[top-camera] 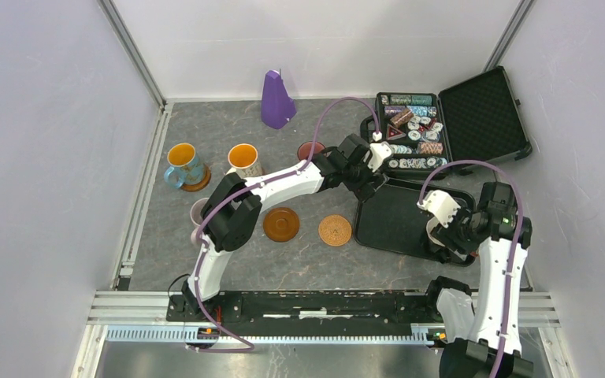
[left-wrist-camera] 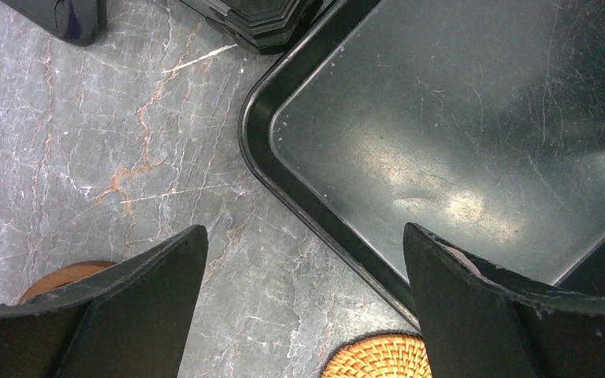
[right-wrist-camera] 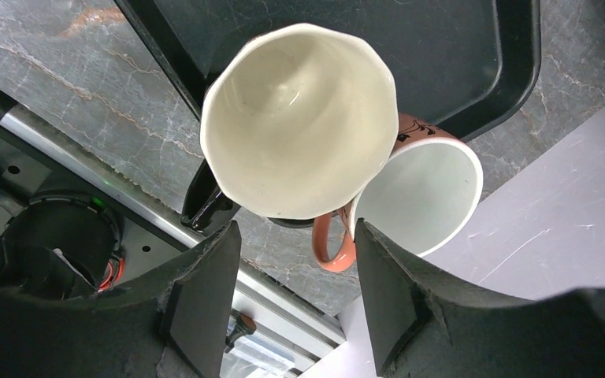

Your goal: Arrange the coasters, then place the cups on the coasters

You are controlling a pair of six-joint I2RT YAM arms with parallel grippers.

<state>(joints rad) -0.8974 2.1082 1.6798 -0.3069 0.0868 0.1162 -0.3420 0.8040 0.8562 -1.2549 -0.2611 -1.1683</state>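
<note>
My right gripper (right-wrist-camera: 295, 228) hangs open over two cups at the black tray's (right-wrist-camera: 449, 47) near corner. One is a dark cup with a cream inside (right-wrist-camera: 299, 118). The other is a pink cup (right-wrist-camera: 425, 197), whose handle lies just beyond my right fingertip. Nothing is clamped. In the top view this gripper (top-camera: 447, 236) partly hides both cups. My left gripper (left-wrist-camera: 306, 228) is wide open above the table beside the tray's rim (left-wrist-camera: 260, 118). A woven orange coaster (left-wrist-camera: 378, 358) and a brown coaster (left-wrist-camera: 63, 276) lie below it. The blue cup (top-camera: 183, 164) stands on a coaster (top-camera: 198, 183).
A white cup with an orange inside (top-camera: 244, 160), a reddish cup (top-camera: 309, 150) and a lilac cup (top-camera: 198, 211) stand on the table. Further back are a purple cone (top-camera: 276, 101) and an open case of poker chips (top-camera: 417, 134). Walls close in on both sides.
</note>
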